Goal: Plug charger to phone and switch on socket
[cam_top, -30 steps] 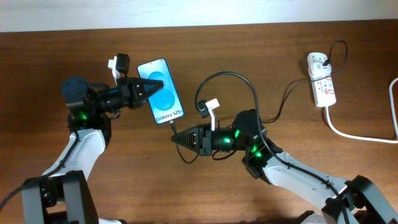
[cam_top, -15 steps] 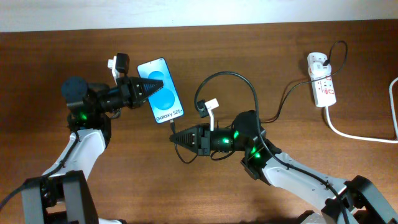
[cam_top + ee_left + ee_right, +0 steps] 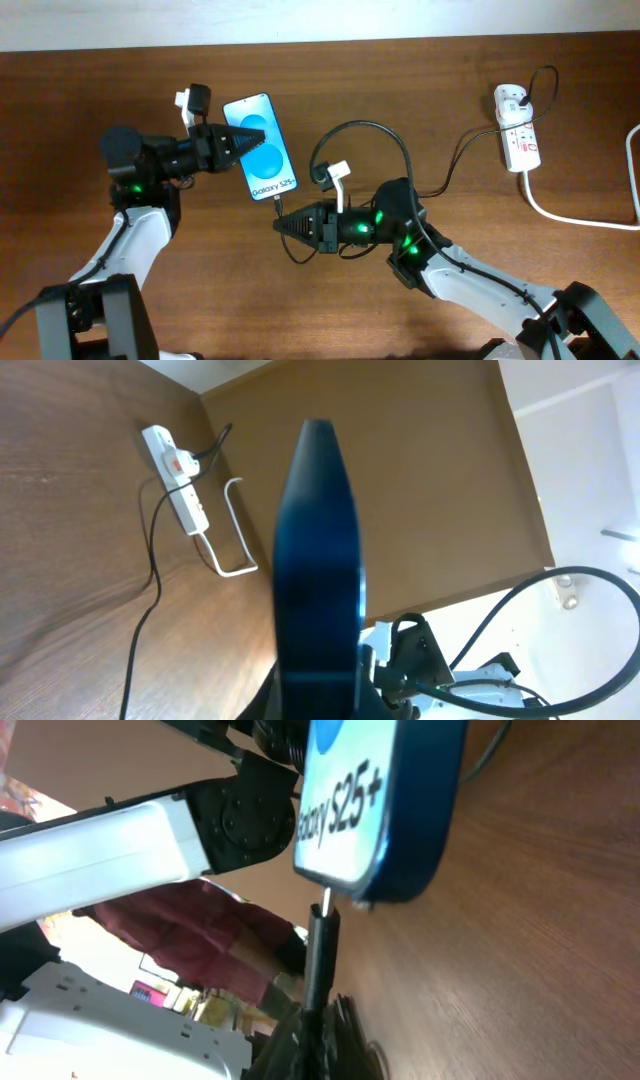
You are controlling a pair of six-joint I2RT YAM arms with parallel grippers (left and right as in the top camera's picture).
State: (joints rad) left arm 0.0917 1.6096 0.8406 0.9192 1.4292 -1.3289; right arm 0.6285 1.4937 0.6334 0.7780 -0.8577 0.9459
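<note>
The phone (image 3: 260, 147) has a blue screen with "Galaxy S25+" text. My left gripper (image 3: 237, 140) is shut on its left edge; in the left wrist view the phone (image 3: 318, 560) shows edge-on between the jaws. My right gripper (image 3: 285, 222) is shut on the charger's black connector end (image 3: 322, 955). Its metal tip (image 3: 327, 899) touches the phone's bottom edge (image 3: 385, 840). The charger cable (image 3: 385, 130) loops back to the white adapter (image 3: 511, 102) plugged into the socket (image 3: 520, 135) at the far right. The socket also shows in the left wrist view (image 3: 178, 478).
The socket's thick white cord (image 3: 575, 217) runs off the right edge. The black cable curves over the wooden table (image 3: 450, 80) between my right arm and the socket.
My right gripper has stayed still with the connector at the phone's bottom edge. The left gripper and phone have barely moved.
</note>
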